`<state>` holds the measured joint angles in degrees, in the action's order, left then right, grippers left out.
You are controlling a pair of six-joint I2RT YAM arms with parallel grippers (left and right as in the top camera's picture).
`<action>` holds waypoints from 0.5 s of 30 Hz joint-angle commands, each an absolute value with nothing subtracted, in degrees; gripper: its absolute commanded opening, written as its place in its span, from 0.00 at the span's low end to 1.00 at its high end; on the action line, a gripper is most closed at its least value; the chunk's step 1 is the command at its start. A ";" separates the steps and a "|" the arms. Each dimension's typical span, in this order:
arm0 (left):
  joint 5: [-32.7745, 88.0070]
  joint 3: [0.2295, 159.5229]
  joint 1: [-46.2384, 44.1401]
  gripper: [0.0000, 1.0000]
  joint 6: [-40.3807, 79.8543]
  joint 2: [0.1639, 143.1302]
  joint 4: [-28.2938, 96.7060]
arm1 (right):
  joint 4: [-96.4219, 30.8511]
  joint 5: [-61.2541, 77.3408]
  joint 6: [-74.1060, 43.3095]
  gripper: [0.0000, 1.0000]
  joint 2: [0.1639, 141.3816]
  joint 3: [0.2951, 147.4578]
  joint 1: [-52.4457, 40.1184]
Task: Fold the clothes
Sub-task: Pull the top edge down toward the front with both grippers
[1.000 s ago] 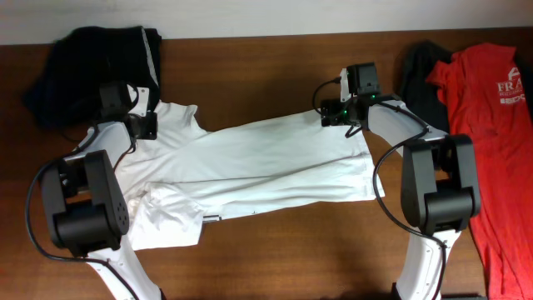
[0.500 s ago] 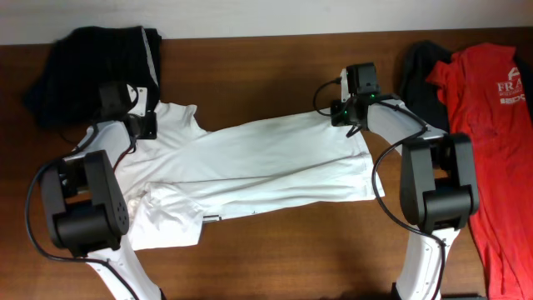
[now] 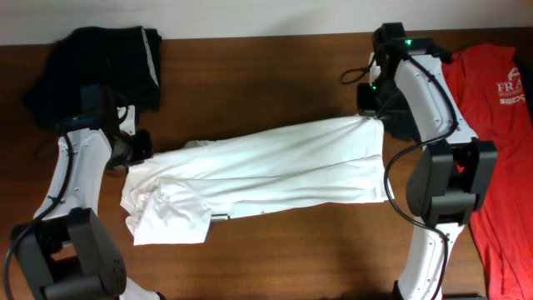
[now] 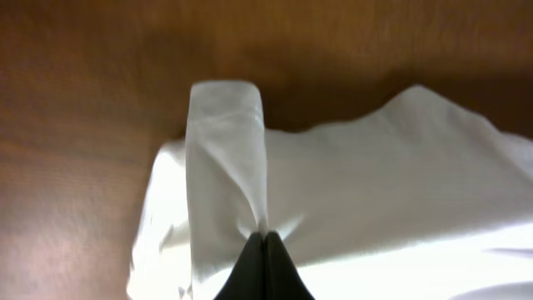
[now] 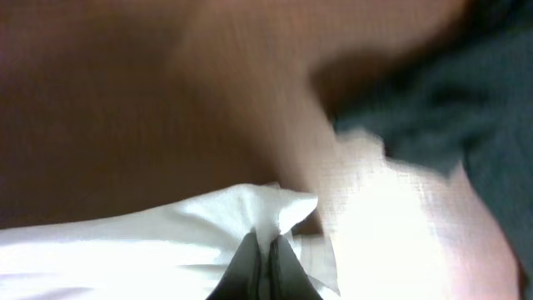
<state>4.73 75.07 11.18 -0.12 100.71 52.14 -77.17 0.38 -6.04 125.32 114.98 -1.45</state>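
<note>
The white T-shirt (image 3: 266,167) lies stretched lengthwise across the middle of the table. My left gripper (image 3: 143,152) is shut on its far left edge. In the left wrist view the gripper (image 4: 265,239) pinches a raised fold of the white cloth (image 4: 225,158). My right gripper (image 3: 372,117) is shut on the shirt's far right corner. The right wrist view shows this gripper (image 5: 262,247) with a tuft of white cloth (image 5: 266,204) squeezed between the fingers. A red T-shirt (image 3: 495,125) with white lettering lies at the right edge.
A black garment (image 3: 92,58) is heaped at the back left corner. A dark grey garment (image 5: 441,117) lies beside the red shirt, mostly behind my right arm. The brown wooden table (image 3: 266,75) shows bare behind and in front of the white shirt.
My right gripper closed on the shirt's corner and pulled it right. The left gripper drew the left edge up and nearer. The shirt is now narrower and stretched taut between them.
</note>
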 commanded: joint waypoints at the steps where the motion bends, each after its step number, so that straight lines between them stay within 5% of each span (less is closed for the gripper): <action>1: 5.17 74.91 11.42 0.00 0.47 98.70 56.49 | -80.97 -0.27 -7.99 0.04 124.77 117.75 0.86; 15: 5.17 74.89 11.42 0.00 0.49 97.84 75.18 | -97.34 0.01 -9.54 0.04 122.54 114.52 6.09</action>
